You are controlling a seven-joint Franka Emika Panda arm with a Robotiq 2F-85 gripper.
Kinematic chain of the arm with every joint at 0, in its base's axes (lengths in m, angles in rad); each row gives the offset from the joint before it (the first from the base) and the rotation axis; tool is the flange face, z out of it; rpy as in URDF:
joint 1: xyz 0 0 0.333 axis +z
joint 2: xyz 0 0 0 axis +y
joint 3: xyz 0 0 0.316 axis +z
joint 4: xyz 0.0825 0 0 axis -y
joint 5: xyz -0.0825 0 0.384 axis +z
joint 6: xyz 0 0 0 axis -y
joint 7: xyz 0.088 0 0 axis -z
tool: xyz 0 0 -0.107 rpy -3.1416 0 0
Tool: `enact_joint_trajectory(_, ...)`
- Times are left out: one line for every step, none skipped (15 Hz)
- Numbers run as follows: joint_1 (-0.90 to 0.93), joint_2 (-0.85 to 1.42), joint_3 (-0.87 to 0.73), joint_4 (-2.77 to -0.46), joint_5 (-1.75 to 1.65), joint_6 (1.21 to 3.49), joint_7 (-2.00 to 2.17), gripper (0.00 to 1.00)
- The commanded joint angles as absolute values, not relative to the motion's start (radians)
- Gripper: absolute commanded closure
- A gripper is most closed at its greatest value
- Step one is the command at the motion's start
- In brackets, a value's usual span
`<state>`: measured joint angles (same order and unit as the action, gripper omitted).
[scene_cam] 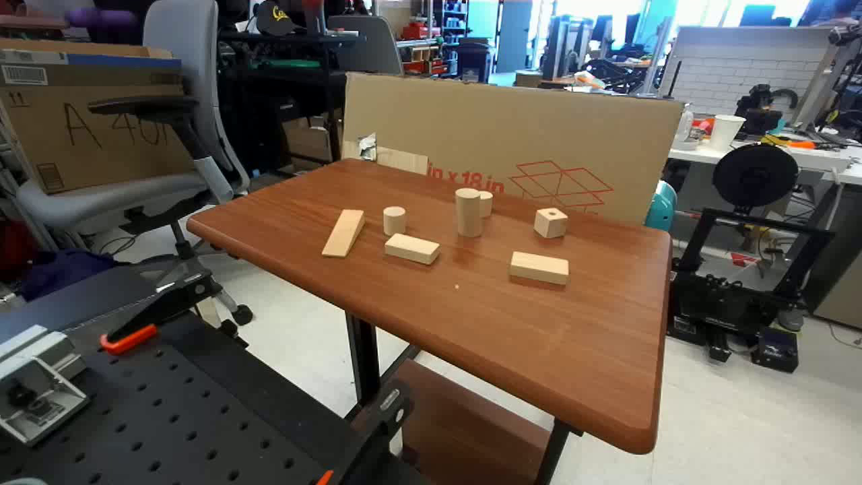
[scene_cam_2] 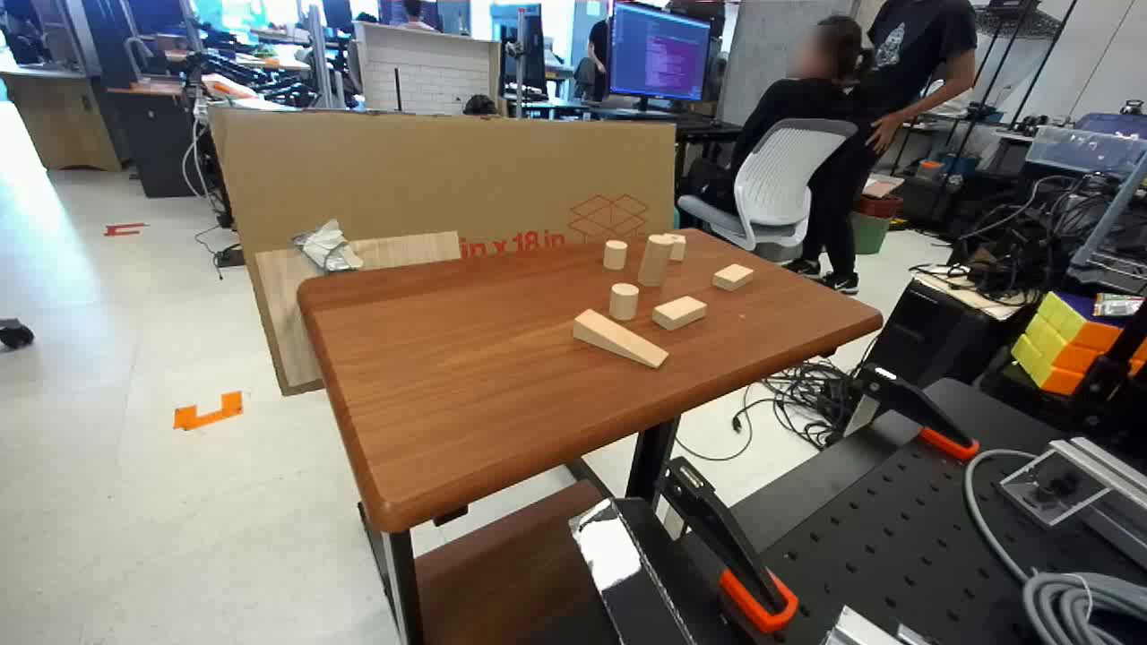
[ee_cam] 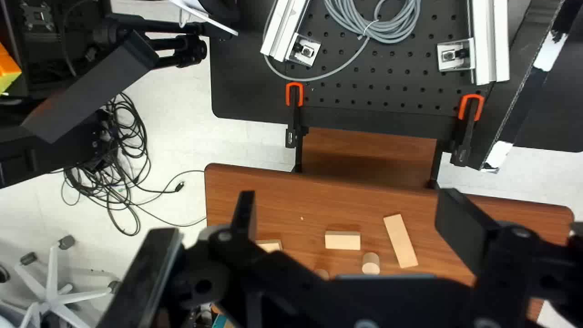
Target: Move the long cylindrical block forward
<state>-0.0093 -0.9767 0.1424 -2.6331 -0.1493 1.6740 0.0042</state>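
Observation:
The long cylindrical block [scene_cam: 469, 214] is a plain tan cylinder, the tallest piece, upright on the brown table. It also stands in an exterior view [scene_cam_2: 655, 261], slightly overlapping a block behind it. In the wrist view only a small part of the cylinder [ee_cam: 322, 274] shows above the gripper's body; the rest is hidden. My gripper [ee_cam: 350, 205] is wide open with nothing between its fingers. It hangs well above the table and shows only in the wrist view, not in either exterior view.
Near the long block stand short cylinders [scene_cam: 394, 221] [scene_cam: 485, 204] and a cube [scene_cam: 551, 223]. Flat blocks [scene_cam: 412, 248] [scene_cam: 539, 267] and a wedge [scene_cam: 343, 233] lie closer to the mount. A cardboard sheet [scene_cam: 512, 128] stands behind the table [scene_cam: 572, 350].

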Motion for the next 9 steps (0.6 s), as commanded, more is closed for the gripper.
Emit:
enact_joint_trajectory(0.017, -0.972, 0.125, -2.63, -0.164, 1.669, 0.022, 0.0)
enact_joint_trajectory(0.017, -0.972, 0.125, -2.63, -0.164, 1.669, 0.022, 0.0)
enact_joint_trajectory(0.017, -0.972, 0.125, -2.63, -0.164, 1.669, 0.022, 0.0)
enact_joint_trajectory(0.017, -0.972, 0.125, -2.63, -0.164, 1.669, 0.022, 0.0)
enact_joint_trajectory(0.017, -0.972, 0.125, -2.63, -0.164, 1.669, 0.022, 0.0)
enact_joint_trajectory(0.017, -0.972, 0.125, -2.63, -0.164, 1.669, 0.022, 0.0)
enact_joint_trajectory(0.017, -0.972, 0.125, -2.63, -0.164, 1.669, 0.022, 0.0)
enact_joint_trajectory(0.017, -0.972, 0.125, -2.63, -0.164, 1.669, 0.022, 0.0)
enact_joint_trajectory(0.014, -0.967, 0.122, -2.637, -0.159, 1.683, 0.03, 0.0)
